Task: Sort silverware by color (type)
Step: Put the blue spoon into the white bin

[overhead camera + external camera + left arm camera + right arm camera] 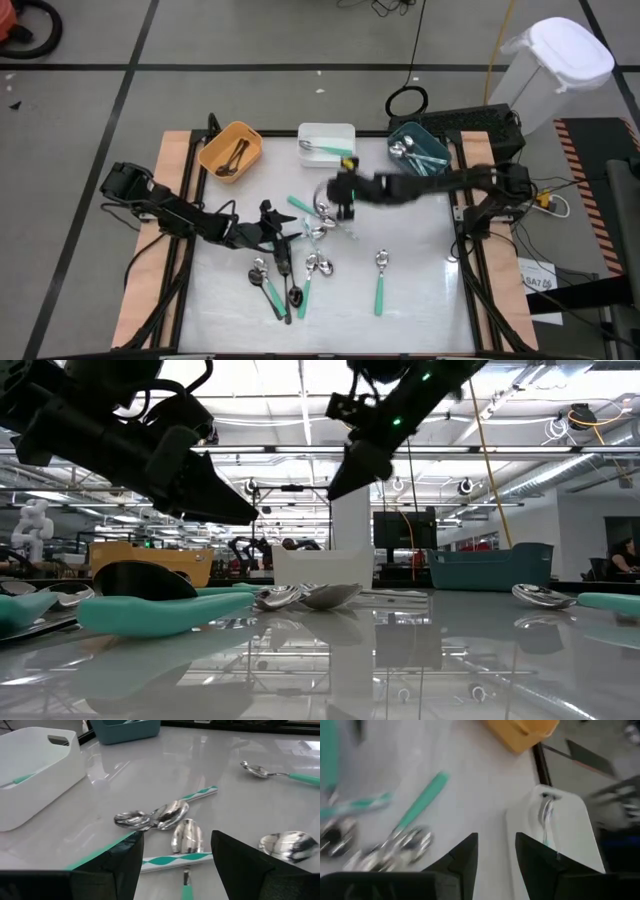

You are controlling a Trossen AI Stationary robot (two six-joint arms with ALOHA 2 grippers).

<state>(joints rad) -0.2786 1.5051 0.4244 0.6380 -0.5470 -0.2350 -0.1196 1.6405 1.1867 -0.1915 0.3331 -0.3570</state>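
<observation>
High view: three bins in a row along the far edge of the desk [420,290]. Orange bin [231,150] on the left holds a couple of dark-handled spoons. White bin [326,143] in the middle holds one mint-handled spoon lying across it. Teal bin [419,147] on the right holds a few spoons, shiny bowls visible, handle colours hard to tell.

Loose spoons [381,280] lie scattered mid-desk, in front of the bins: shiny metal bowls, mostly mint-green handles, at least one black-handled spoon [284,265] near the left arm. One mint spoon lies apart on the right side; a small cluster with overlapping bowls [152,817] sits near the centre, with a green-and-white striped handle [172,859] beside it.

Left end effector [175,865] is low over the desk just short of that cluster, fingers part open, holding nothing.

Right end effector [496,855] hangs above the desk near the front of the white bin, fingers a narrow gap apart, nothing between them. Right wrist view shows the white bin's mint spoon [547,827] and a corner of the orange bin beyond it.
</observation>
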